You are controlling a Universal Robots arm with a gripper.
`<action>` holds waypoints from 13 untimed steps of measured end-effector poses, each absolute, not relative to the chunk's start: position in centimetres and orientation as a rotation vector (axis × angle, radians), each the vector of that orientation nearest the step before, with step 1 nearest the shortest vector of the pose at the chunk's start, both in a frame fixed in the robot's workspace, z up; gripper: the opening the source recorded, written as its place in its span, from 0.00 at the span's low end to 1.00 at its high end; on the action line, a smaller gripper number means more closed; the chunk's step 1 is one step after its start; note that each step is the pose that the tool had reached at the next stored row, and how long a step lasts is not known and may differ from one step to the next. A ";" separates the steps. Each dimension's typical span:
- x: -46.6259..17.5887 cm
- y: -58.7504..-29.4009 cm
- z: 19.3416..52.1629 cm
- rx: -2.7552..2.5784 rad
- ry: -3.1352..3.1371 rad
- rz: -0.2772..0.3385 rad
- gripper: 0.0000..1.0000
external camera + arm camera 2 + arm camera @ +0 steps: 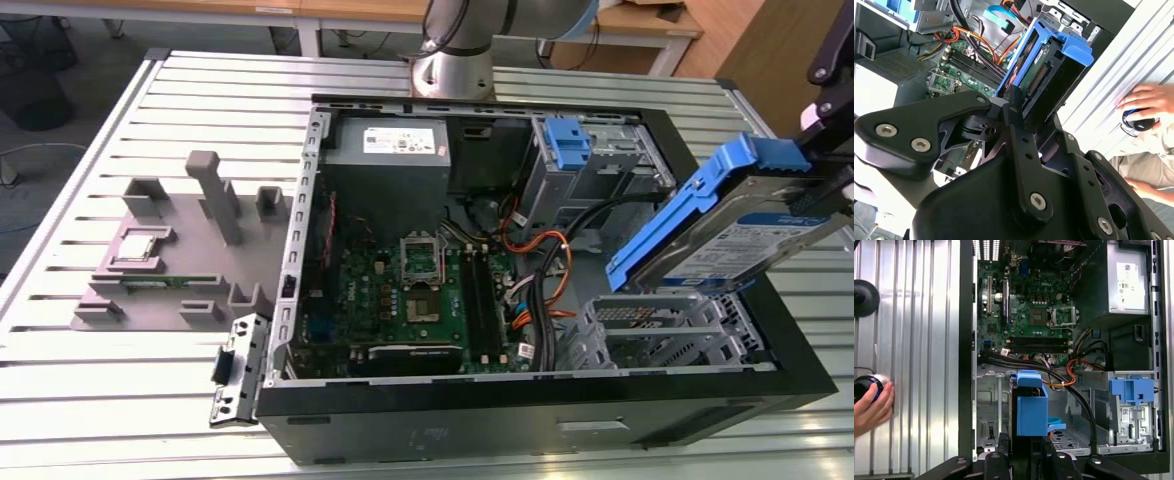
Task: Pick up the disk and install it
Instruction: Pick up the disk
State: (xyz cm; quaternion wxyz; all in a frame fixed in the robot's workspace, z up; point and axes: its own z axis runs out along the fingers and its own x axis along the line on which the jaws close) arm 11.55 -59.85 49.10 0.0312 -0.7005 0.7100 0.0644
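We see the claw closed tight on one end of the disk, its fingers pinching the blue-framed drive (label side facing the exterior view). The disk hangs tilted in the air over the open computer case, above the metal drive cage at the exterior view's right, near the motherboard. The case lies on the slotted bench, and a person's hand is over the bench beside it
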 end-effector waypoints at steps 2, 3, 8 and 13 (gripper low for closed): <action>11.6 -59.8 49.0 -2.158 2.187 0.198 0.35; 11.6 -59.8 49.0 -2.159 2.186 0.198 0.35; 12.0 -59.8 49.0 -2.159 2.186 0.198 0.35; 12.0 -60.6 48.6 -2.158 2.186 0.199 0.35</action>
